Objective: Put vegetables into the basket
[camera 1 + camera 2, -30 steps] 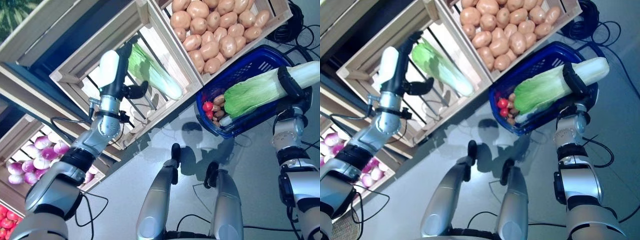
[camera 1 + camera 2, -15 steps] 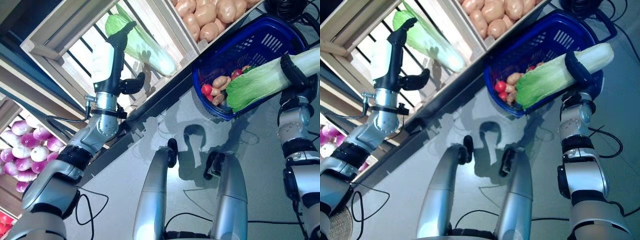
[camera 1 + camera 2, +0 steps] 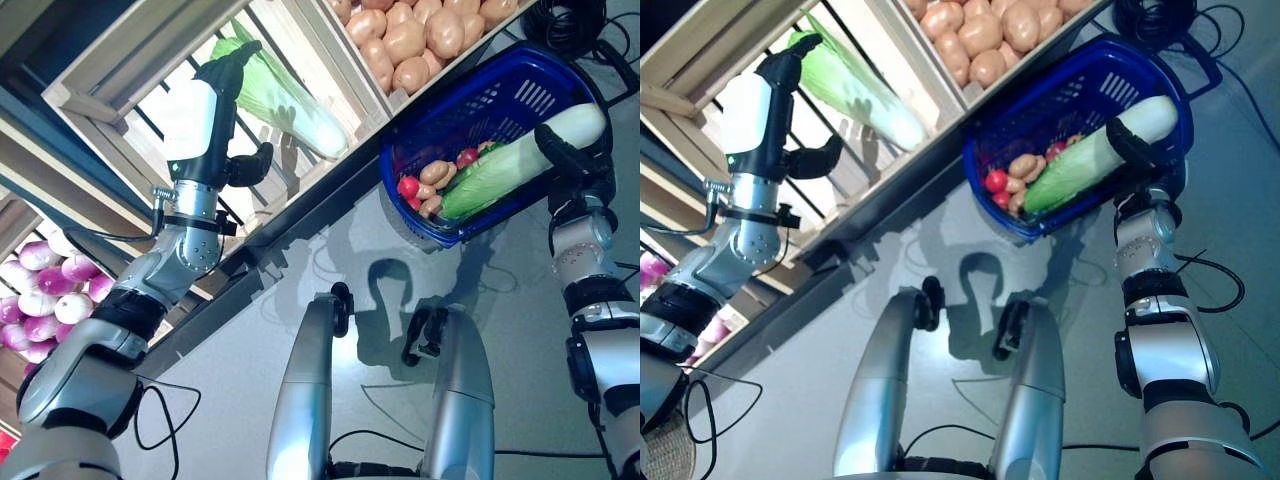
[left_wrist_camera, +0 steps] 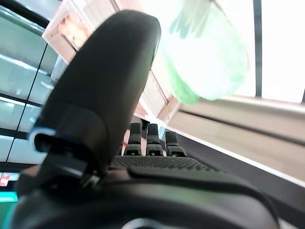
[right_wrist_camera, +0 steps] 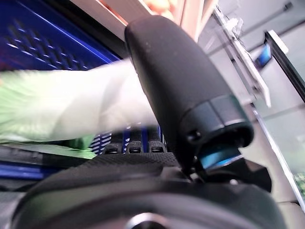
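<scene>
The blue basket [image 3: 470, 120] is sitting on the grey floor [image 3: 250, 350], and everything else is lying around it. Nearest the robot, at the basket's near rim, the right hand [image 3: 565, 155] is letting go of a long cabbage [image 3: 500, 165] at its white stalk end, thumb curled over the stalk in the right wrist view, with the other fingers [image 5: 138, 147] reaching under it. The cabbage is slanting across the basket, its green leafy end pointing down into the basket's inside and its white end lying inside the rim by the hand. Inside the basket, just beside the leaf tip, a few small potatoes [image 3: 436, 172] and red tomatoes [image 3: 407, 187] are lying together against the wall.

Beyond the basket's far rim, a wooden crate of potatoes [image 3: 410, 40] is standing just behind it. To the left of that crate, its near corner right beside the basket, a slatted wooden crate [image 3: 150, 80] is holding a second cabbage [image 3: 280, 95]. The left hand [image 3: 215, 100] is reaching into this crate with fingers straight and thumb spread, its fingertips near that cabbage's leafy end; whether they are touching it cannot be told. Further left, a lower crate is holding purple onions [image 3: 50, 300].
</scene>
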